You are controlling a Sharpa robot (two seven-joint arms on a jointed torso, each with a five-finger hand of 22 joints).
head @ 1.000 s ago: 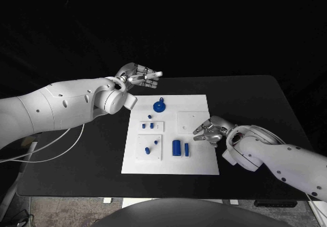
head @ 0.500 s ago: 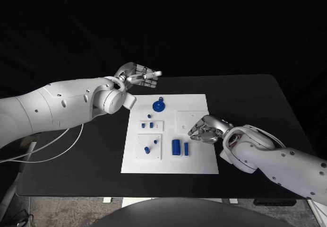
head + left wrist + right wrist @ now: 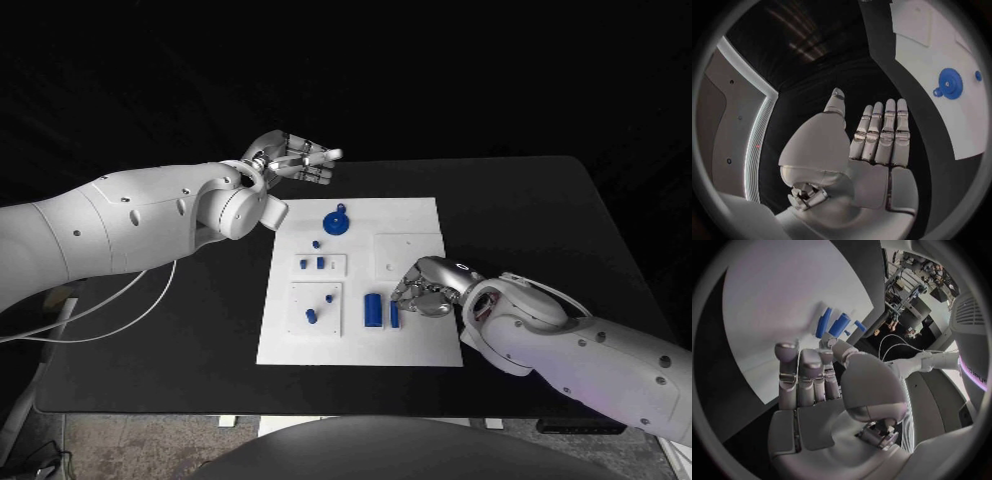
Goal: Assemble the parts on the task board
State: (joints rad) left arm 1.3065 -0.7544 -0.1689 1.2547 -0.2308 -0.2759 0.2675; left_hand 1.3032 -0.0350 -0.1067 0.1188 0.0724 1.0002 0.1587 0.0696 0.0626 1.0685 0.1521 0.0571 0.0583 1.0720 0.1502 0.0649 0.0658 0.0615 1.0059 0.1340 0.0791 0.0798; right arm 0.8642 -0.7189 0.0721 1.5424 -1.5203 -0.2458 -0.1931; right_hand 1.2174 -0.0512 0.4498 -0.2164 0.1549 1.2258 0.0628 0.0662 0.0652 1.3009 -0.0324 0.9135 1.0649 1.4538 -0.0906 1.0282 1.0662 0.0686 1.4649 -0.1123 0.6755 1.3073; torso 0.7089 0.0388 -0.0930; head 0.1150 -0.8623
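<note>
head view: most parts (image 3: pixel 374 310) lie loose on the task board (image 3: pixel 418 350); right hand (image 3: pixel 430 287), fingers together, empty, nears them; left hand (image 3: pixel 296 160) flat, idle.

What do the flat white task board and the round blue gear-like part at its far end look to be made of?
The flat white task board looks like matte plastic or coated sheet: even white, no glare, raised square panels; I cannot tell which. The round blue gear-like part looks like moulded or printed plastic: uniform saturated blue, toothed rim in the left wrist view, no metallic shine.
</note>
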